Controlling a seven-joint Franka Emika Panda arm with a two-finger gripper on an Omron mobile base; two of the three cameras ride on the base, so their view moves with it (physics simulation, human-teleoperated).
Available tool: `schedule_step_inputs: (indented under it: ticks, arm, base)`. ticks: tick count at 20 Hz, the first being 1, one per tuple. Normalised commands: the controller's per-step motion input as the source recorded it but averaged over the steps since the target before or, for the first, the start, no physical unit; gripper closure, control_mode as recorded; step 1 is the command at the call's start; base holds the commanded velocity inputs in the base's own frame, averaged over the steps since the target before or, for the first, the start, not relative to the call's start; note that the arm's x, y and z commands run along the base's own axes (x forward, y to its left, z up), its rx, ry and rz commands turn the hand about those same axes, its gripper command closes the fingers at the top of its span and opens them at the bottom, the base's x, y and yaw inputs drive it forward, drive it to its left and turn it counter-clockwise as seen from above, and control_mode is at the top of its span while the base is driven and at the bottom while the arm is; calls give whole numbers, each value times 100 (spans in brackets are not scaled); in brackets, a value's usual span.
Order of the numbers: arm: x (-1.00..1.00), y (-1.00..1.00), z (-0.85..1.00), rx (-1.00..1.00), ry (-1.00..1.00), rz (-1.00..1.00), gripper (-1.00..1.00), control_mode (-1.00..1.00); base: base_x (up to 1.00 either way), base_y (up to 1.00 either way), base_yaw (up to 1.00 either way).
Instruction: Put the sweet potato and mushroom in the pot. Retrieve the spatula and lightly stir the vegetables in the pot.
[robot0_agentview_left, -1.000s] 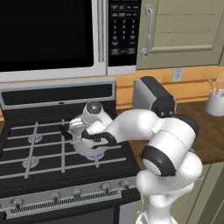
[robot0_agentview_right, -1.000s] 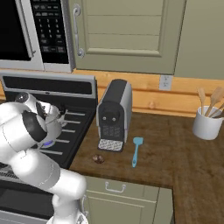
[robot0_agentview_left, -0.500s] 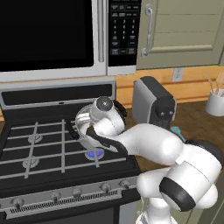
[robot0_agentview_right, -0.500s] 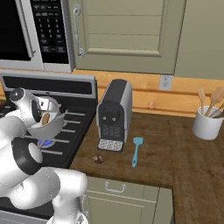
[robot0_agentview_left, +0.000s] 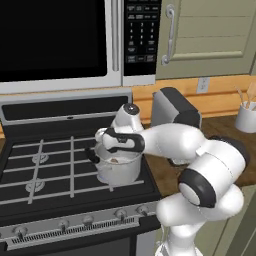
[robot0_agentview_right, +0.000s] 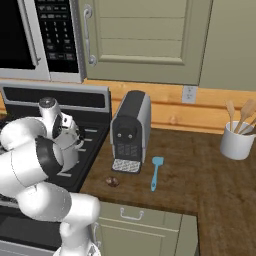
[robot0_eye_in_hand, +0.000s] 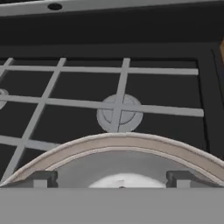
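The pot (robot0_agentview_left: 119, 169), a small shiny steel saucepan with a black handle, sits on the stove (robot0_agentview_left: 45, 170) at the front right burner, near the stove's right edge. Something pale orange lies inside it. The gripper (robot0_agentview_left: 113, 148) hangs just above the rim, jaws spread wide and holding nothing. From the hand view, the pot's rim (robot0_eye_in_hand: 118, 142) curves below a rear burner. The right base view adds the counter: a small brown mushroom (robot0_agentview_right: 113, 182) near its front edge, a blue spatula (robot0_agentview_right: 156, 173) beside it, a coffee machine (robot0_agentview_right: 131, 131) behind, and a white utensil cup (robot0_agentview_right: 237, 140) far right.
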Motion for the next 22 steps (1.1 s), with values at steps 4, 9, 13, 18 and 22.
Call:
schedule_step_inputs:
  ticks: [4,9,13,18,22]
  arm:
    - [-2,22,-5,0,-4,17,-100,-100]
    - [-73,0,64,0,-18,5,-100,-100]
    - [-56,-3,56,0,-5,0,-100,-100]
    - [-90,-53,100,0,-1,-2,-100,-100]
    - [-73,-94,82,0,4,-8,-100,-100]
  base:
    - [0,0,0]
    - [0,0,0]
    - [0,0,0]
    - [0,0,0]
    - [0,0,0]
